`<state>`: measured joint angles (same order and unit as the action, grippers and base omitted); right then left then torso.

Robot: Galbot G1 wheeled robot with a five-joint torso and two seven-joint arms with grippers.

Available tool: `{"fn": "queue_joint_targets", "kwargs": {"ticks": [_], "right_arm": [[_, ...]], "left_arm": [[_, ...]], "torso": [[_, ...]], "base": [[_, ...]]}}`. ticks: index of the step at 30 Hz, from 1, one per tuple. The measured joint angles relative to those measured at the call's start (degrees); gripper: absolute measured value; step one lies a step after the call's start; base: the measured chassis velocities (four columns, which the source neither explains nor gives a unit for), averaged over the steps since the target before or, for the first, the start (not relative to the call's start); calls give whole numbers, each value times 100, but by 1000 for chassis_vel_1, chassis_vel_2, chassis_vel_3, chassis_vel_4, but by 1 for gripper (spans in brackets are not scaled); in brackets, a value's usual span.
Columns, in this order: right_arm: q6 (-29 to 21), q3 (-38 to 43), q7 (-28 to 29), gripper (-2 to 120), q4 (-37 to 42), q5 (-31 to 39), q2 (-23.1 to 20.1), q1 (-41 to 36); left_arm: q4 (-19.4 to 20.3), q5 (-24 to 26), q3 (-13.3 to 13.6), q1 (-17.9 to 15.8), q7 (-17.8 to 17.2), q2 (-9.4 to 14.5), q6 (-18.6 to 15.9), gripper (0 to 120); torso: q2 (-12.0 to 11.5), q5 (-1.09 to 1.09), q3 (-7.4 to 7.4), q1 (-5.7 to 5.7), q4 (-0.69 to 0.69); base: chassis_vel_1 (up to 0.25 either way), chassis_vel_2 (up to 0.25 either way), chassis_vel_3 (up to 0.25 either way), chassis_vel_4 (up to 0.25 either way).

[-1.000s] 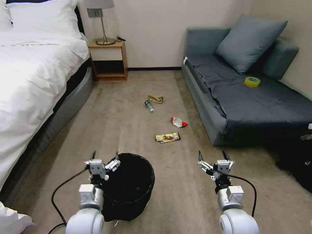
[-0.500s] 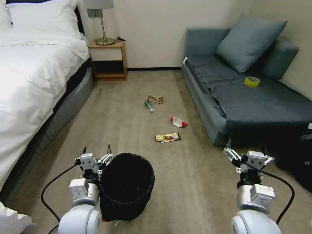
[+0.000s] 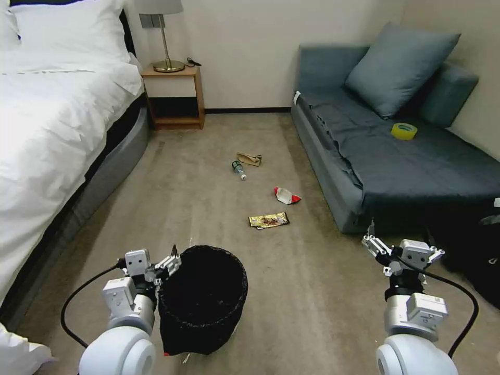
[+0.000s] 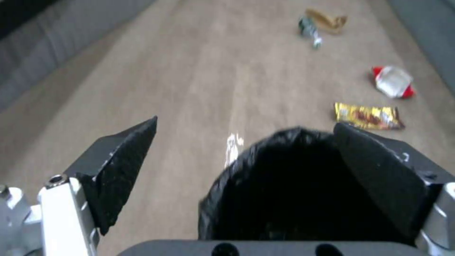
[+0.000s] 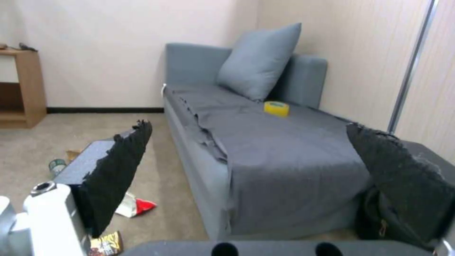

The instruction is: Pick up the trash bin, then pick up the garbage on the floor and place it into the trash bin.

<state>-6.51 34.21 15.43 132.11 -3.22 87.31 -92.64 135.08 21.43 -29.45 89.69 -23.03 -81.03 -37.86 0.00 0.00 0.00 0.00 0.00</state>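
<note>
Bin (image 3: 204, 298) stands on the carpet (image 3: 291, 291) low in the head view, black liner inside, just beside the left arm. Left tool (image 3: 154, 259) sits at the bin's near-left rim, jaws spread wide and holding nothing — in the left wrist view one finger (image 4: 124, 167) is out over bare carpet, the other (image 4: 379, 170) is over the bin's dark mouth (image 4: 294, 185). Whether that finger touches the rim, can't tell. Right tool (image 3: 401, 240) hangs over the carpet near the sofa (image 3: 396, 172) front, well apart from the bin, jaws wide open, empty. Garbage lies on the carpet beyond the bin, between bed (image 3: 52, 130) and sofa: gold wrapper (image 3: 269, 220) nearest, red-white wrapper (image 3: 286, 196) further on — then bottle (image 3: 238, 169) and paper scrap (image 3: 249, 158) just beside each other, farthest. Yellow tape (image 3: 404, 130) sits on the sofa near the pillow (image 3: 400, 66).
</note>
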Motion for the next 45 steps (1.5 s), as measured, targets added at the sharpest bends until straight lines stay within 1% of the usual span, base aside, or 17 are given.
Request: {"fn": "queue_joint_targets", "kwargs": {"ticks": [1,2,3,4,6,9,11,15,16,19,22,30,34,36,40,41,45], "right_arm": [[0,0,0,100,0,-2,-2,8],[0,0,0,100,0,-2,-2,8],[-1,1,0,100,-2,-4,-8,20],[-1,23,0,100,-28,-7,-28,35],[-1,25,0,100,-34,-10,-30,38],[1,28,4,100,-63,-33,-26,59],[1,28,4,100,-63,-33,-26,59],[12,28,9,100,-100,-49,-10,78],[12,28,9,100,-100,-49,-10,78],[19,25,12,100,-129,-69,6,99],[21,24,13,100,-133,-76,13,110],[39,33,25,100,-164,-92,22,142],[62,32,33,100,-183,-103,30,144],[73,31,38,100,-190,-110,33,144],[111,30,53,100,-212,-129,34,144],[111,30,53,100,-212,-129,34,144],[133,37,71,100,-225,-132,27,148]], "left_arm": [[37,176,-2,-30,-150,34,-183,100],[37,176,-2,-30,-150,34,-183,100],[60,384,-12,-60,-301,75,-377,100],[0,639,-39,-95,-607,193,-499,100],[-48,646,-39,-101,-631,208,-500,100],[-323,669,-42,-148,-685,238,-493,100],[-323,669,-42,-148,-685,238,-493,100],[-955,933,13,-314,-745,279,-469,100],[-955,933,13,-314,-745,279,-469,100],[-1246,1165,88,-442,-839,279,-457,100],[-1323,1244,138,-482,-898,280,-453,100],[-1478,1754,260,-530,-1257,323,-439,99],[-1574,1865,262,-564,-1298,324,-437,97],[-1613,1905,262,-579,-1309,319,-436,94],[-1739,2077,241,-634,-1340,307,-426,77],[-1739,2077,241,-634,-1340,307,-426,77],[-1785,2139,215,-653,-1348,293,-398,58]], "torso": [[0,0,0,0,0],[0,0,0,0,0],[0,0,0,0,0],[0,0,0,0,0],[0,0,0,0,0],[0,0,0,0,0],[0,0,0,0,0],[0,-1,0,0,0],[0,-1,0,0,0],[0,-1,0,0,0],[0,0,0,0,0],[0,0,0,0,0],[0,0,0,0,0],[0,0,0,0,0],[0,2,0,0,0],[0,2,0,0,0],[0,3,0,0,0]], "base": [[0,0,0,0],[0,0,0,0],[0,0,0,0],[0,0,0,0],[0,0,0,0],[0,0,0,0],[0,0,0,0],[0,0,0,0],[0,0,0,0],[0,0,0,0],[0,0,0,0],[0,0,0,0],[0,0,0,0],[0,0,0,0],[0,0,0,0],[0,0,0,0],[0,0,0,0]]}}
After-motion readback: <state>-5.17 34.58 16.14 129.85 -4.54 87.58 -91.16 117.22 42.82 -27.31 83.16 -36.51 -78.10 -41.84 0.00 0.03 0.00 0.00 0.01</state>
